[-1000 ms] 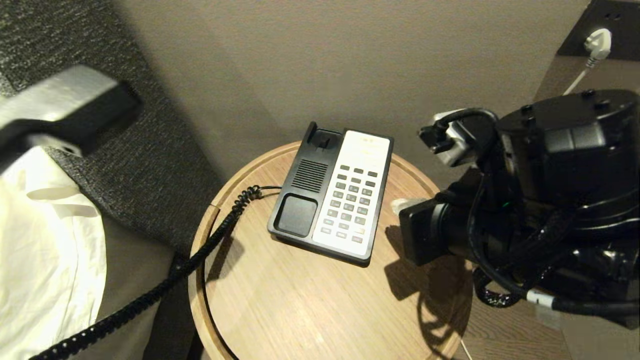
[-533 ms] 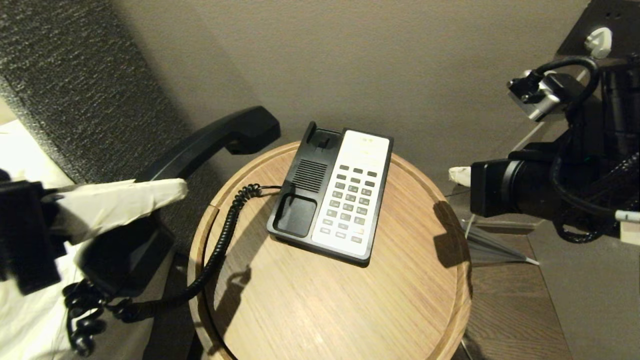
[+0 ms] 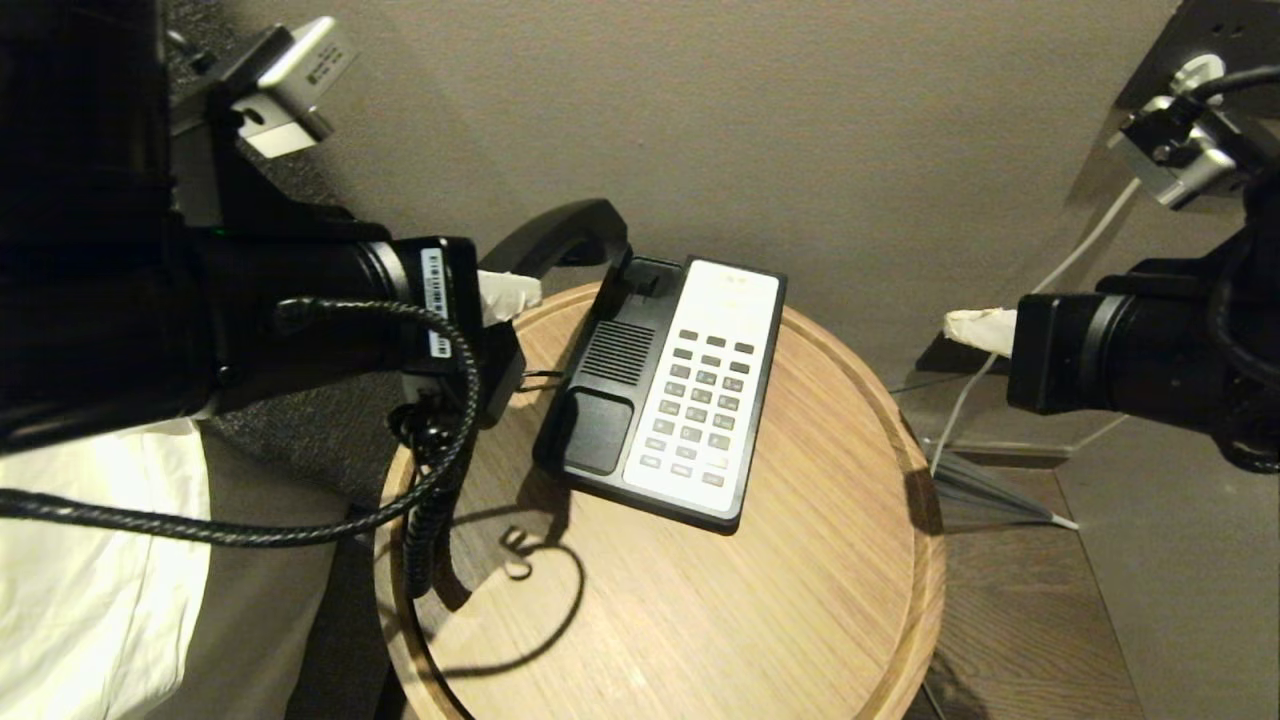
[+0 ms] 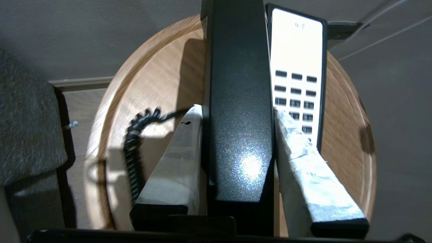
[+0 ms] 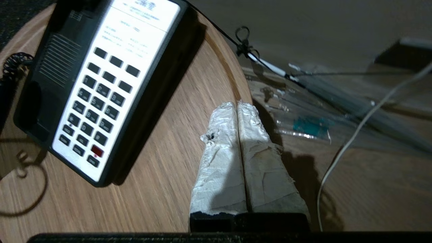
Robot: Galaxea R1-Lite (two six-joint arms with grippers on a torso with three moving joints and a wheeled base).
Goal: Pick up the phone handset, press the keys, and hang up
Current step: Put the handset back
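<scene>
My left gripper (image 4: 238, 135) is clamped on the phone handset (image 4: 239, 101) above its cradle, probably ready to hang up; I must lower it squarely.

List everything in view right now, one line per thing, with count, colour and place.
round table: one, light wood, centre, holding the phone base.
phone base: one, black with a white faceplate, on the table, its cradle bare.
keys: one grid, grey with one red, on the faceplate.
phone handset: one, glossy black, held above the base's left side.
coiled cord: one, black, looped over the table's left side.
wall plug: one, white, upper right.
bedding: white, lower left.
left gripper: white-taped fingers clamped on the handset.
right gripper: white-taped fingers together, past the table's right edge.
</scene>
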